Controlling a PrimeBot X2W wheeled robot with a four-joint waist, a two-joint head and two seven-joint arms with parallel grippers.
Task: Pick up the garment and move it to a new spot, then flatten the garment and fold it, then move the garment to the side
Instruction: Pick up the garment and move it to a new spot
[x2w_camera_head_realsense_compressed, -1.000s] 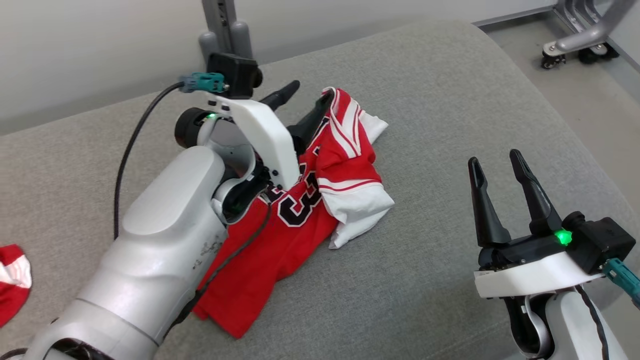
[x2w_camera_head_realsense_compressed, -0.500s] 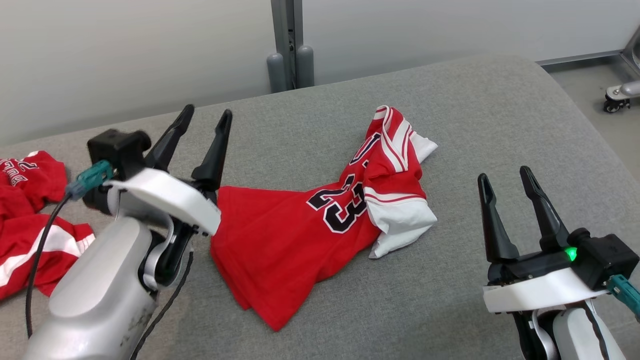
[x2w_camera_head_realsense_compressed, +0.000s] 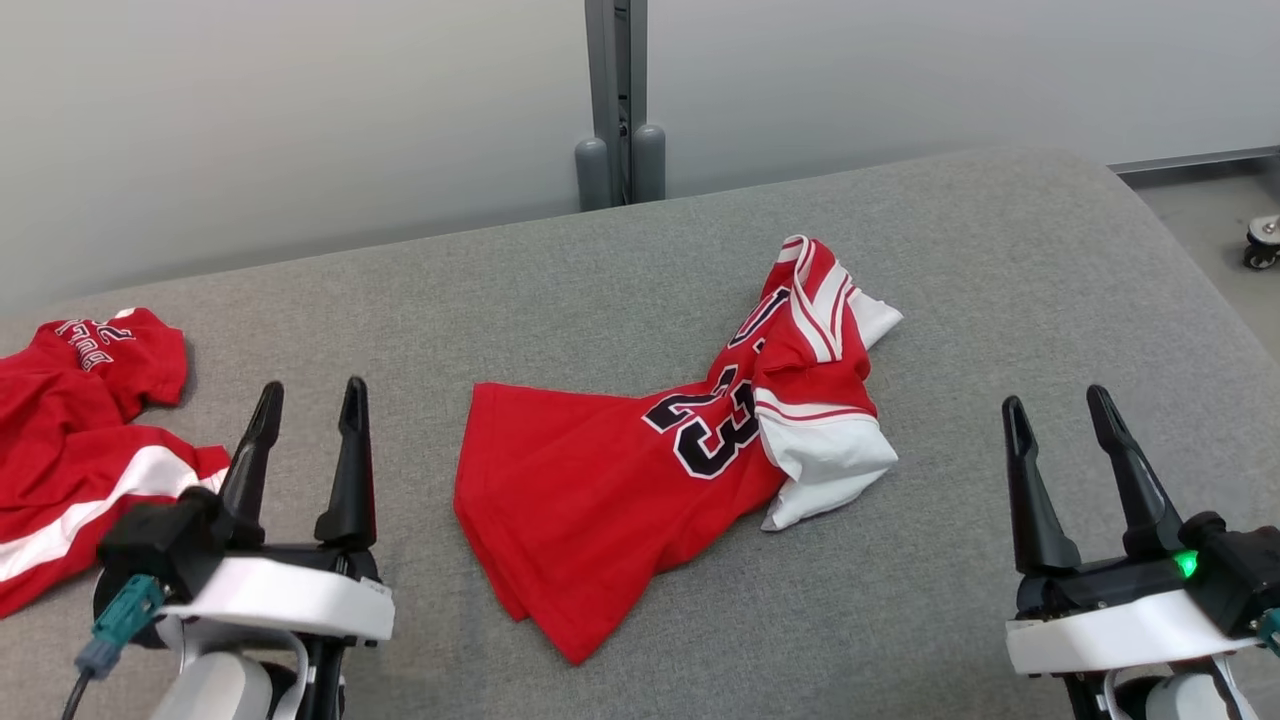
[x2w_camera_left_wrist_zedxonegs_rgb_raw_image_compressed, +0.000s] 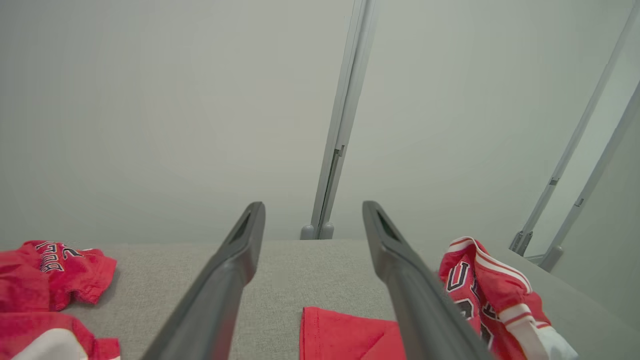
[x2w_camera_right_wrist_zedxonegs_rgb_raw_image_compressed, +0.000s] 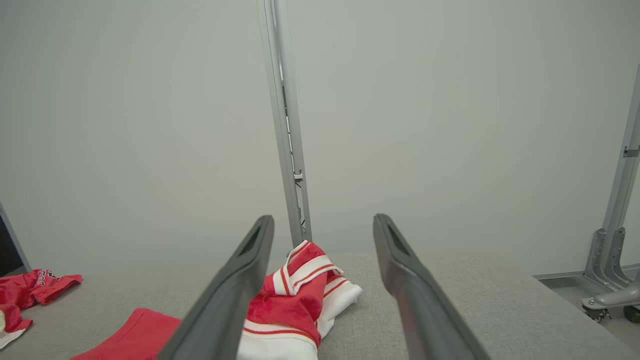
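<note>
**Garment lay loose between two empty pincers**

The garment, red, rested crumpled near the middle of the grey cushioned surface. Its lower half was spread fairly flat toward the robot's left, with a black "23" edged in white showing. Its upper half was bunched and twisted toward the robot's right, where white panels and red-and-white striped trim piled up.

The left pincer stood at the lower left of the head view, its two dark fingers spread apart and gripping nothing. The garment's straight hem lay to its right, apart from it. The right pincer stood at the lower right, likewise spread and empty, apart from the bunched white end. In each wrist view the two fingers rose parted, with no cloth caught between them.

More red clothing with a white stripe lay heaped at the surface's far left, beyond the left pincer. A grey post rose against the pale wall behind.
</note>
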